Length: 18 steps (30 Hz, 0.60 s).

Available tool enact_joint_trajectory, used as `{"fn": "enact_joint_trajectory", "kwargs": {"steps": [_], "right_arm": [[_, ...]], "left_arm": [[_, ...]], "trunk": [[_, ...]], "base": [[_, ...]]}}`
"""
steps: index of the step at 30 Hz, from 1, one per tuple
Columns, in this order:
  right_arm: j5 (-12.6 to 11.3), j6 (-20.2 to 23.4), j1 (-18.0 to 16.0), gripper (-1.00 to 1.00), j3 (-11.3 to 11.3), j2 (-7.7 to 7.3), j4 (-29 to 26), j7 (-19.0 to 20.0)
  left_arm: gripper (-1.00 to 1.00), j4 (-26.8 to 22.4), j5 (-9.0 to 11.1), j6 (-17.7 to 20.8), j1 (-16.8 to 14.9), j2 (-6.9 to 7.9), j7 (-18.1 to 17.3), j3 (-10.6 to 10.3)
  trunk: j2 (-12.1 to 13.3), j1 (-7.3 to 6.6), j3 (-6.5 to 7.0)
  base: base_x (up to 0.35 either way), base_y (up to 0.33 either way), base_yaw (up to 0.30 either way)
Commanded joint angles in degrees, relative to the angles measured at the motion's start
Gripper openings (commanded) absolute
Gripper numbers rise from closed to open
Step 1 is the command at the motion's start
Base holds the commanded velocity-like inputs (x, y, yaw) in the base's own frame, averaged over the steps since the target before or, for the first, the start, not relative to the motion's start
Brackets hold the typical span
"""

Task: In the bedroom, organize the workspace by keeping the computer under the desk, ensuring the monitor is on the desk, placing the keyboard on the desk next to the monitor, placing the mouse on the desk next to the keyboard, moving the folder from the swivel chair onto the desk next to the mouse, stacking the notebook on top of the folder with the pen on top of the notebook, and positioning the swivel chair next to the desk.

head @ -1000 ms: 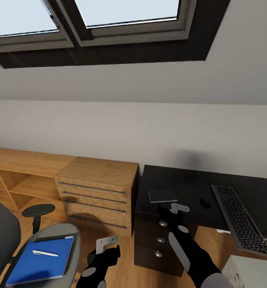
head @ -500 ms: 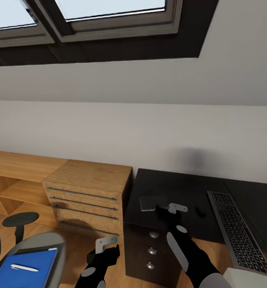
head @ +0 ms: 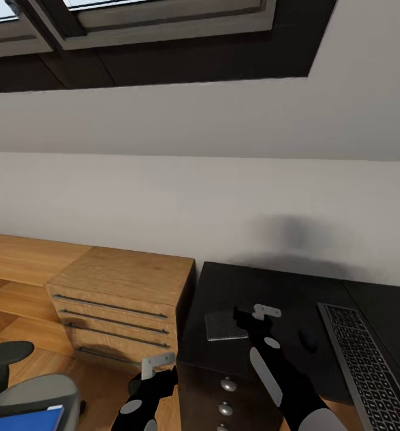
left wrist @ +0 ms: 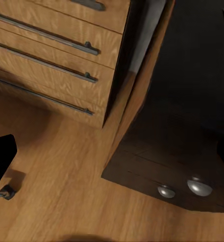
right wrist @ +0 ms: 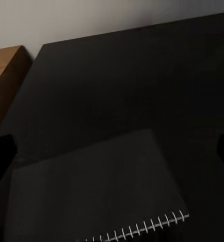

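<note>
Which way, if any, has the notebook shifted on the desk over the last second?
No. The notebook sits where it was near the desk's front left corner, left of the mouse; the camera moved instead.

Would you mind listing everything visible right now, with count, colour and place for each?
desk: one, black, right of the wooden drawers, with round silver knobs on its front
notebook: one, dark grey, spiral-bound, on the desk near its left end
mouse: one, dark, on the desk between notebook and keyboard
keyboard: one, dark grey, on the desk at the right
drawer unit: one, light wood, left of the desk
swivel chair: one, grey, at lower left
folder: one, blue, on the chair seat
skylight: dark-framed, above
left gripper: low, over the floor
right gripper: over the notebook
</note>
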Motion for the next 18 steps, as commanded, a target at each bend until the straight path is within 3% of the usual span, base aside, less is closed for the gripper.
{"fn": "enact_joint_trajectory", "kwargs": {"steps": [1, 10, 18], "right_arm": [[-0.3, 0.3, 0.0, 1.0, 0.2, -0.04, -0.1, -0.4], [-0.3, 0.2, 0.0, 1.0, 0.2, -0.06, -0.1, -0.3], [-0.1, 0.3, 0.0, 1.0, 1.3, -0.05, 1.2, -0.1]], "left_arm": [[1.0, -0.1, 0.6, 0.1, 0.0, 0.02, 0.5, -0.1], [1.0, -0.1, 0.6, 0.1, 0.0, 0.09, 0.6, -0.1], [1.0, -0.2, 0.6, 0.0, 0.0, 0.48, 0.6, 0.8]], "trunk": [[0.0, 0.04, -0.08], [0.0, 0.04, -0.08], [0.0, 0.04, -0.08]], "base": [[0.321, 0.0, 0.0], [0.244, 0.023, 0.0], [0.065, 0.003, 0.0]]}}
